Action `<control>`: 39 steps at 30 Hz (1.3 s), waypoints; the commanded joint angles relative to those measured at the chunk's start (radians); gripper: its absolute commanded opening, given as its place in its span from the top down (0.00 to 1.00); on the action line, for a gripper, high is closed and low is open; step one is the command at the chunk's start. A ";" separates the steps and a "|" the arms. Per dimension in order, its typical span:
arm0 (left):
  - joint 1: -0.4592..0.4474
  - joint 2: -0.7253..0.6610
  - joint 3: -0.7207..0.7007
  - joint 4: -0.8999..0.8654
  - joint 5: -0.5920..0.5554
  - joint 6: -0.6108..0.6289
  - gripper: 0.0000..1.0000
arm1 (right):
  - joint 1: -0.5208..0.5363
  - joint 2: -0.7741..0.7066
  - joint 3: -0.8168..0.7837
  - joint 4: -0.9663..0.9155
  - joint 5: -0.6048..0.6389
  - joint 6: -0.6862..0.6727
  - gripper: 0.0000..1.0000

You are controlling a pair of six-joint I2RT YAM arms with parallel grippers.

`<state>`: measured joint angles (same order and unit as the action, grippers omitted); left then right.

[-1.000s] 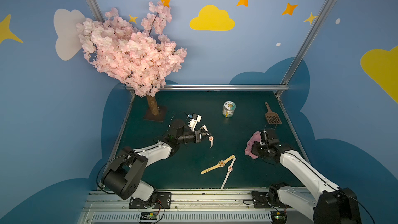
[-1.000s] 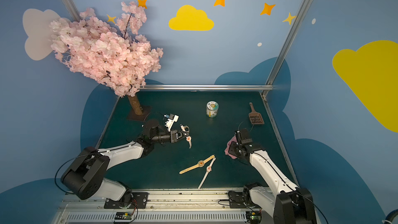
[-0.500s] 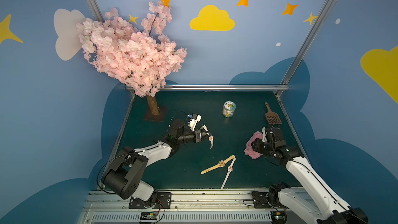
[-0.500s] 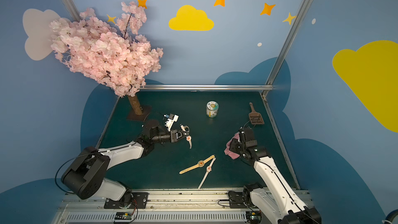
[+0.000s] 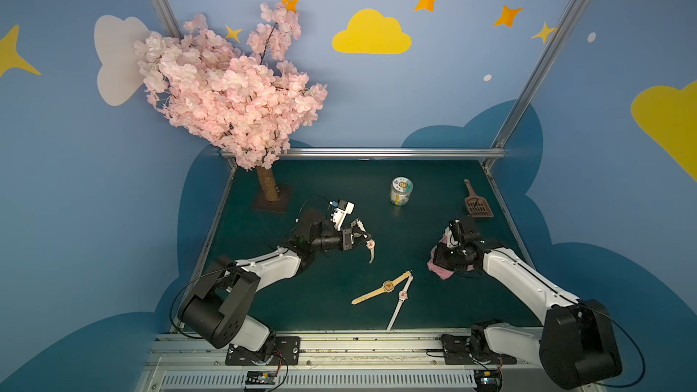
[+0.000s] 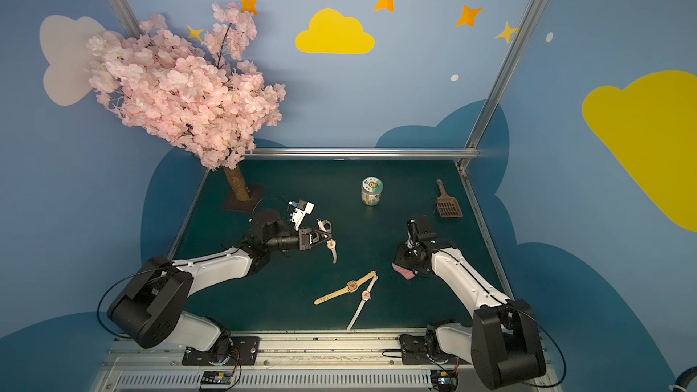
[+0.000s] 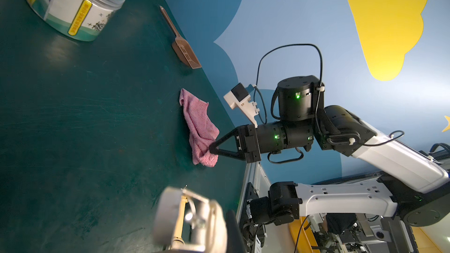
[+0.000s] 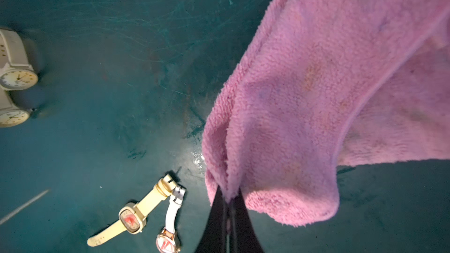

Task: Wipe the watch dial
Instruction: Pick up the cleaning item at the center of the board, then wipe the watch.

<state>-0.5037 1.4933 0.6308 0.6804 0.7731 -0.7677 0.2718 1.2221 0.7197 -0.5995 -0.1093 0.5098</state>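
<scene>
My left gripper is shut on a white-strapped watch, held just above the middle of the green table with its round dial facing right; in the left wrist view its strap is a blur. My right gripper is shut on a fold of the pink cloth, which lies at the right of the table. A tan-strapped watch and a slim white-strapped watch lie on the table between the arms, near the front.
A lidded jar stands at the back middle and a brown scoop lies at the back right. The pink blossom tree fills the back left corner. A metal rail runs along the front edge.
My right gripper opened, shifted over the pink cloth and has now closed on its fold. The left arm and its watch have not moved.
</scene>
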 commanded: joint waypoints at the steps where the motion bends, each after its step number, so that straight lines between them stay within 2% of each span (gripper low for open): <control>1: -0.006 0.035 0.059 0.010 0.075 0.000 0.97 | -0.008 -0.043 0.077 -0.083 0.012 -0.050 1.00; 7: -0.025 0.103 0.181 0.016 0.185 -0.014 0.97 | -0.017 -0.249 0.144 -0.102 0.055 -0.049 1.00; 9: -0.030 0.100 0.203 0.015 0.187 -0.008 0.97 | -0.019 -0.343 0.132 -0.050 0.041 -0.104 1.00; 14: -0.033 0.094 0.249 0.015 0.186 -0.009 0.97 | -0.025 -0.572 0.106 0.058 0.068 -0.139 1.00; 19: -0.036 0.099 0.287 0.011 0.184 -0.013 0.97 | -0.028 -0.704 0.019 0.269 -0.130 -0.143 1.00; 25: -0.054 0.092 0.327 0.010 0.197 -0.010 0.97 | -0.028 -0.683 0.005 0.367 -0.379 -0.110 1.00; 29: -0.075 0.097 0.337 0.010 0.187 -0.011 0.97 | -0.016 -0.618 -0.016 0.510 -0.553 -0.040 1.00; 31: -0.085 0.100 0.340 0.010 0.175 -0.012 0.97 | 0.000 -0.579 -0.026 0.578 -0.602 -0.014 1.00; 33: -0.094 0.099 0.341 0.010 0.159 -0.012 0.97 | 0.028 -0.547 -0.032 0.621 -0.609 0.008 1.00; 39: -0.117 0.091 0.343 0.010 0.133 -0.009 0.97 | 0.144 -0.506 -0.072 0.679 -0.529 0.001 1.00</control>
<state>-0.6128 1.5951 0.9520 0.6804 0.9215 -0.7860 0.3798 0.7143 0.6693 -0.0273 -0.6376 0.4984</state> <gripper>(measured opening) 0.058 0.048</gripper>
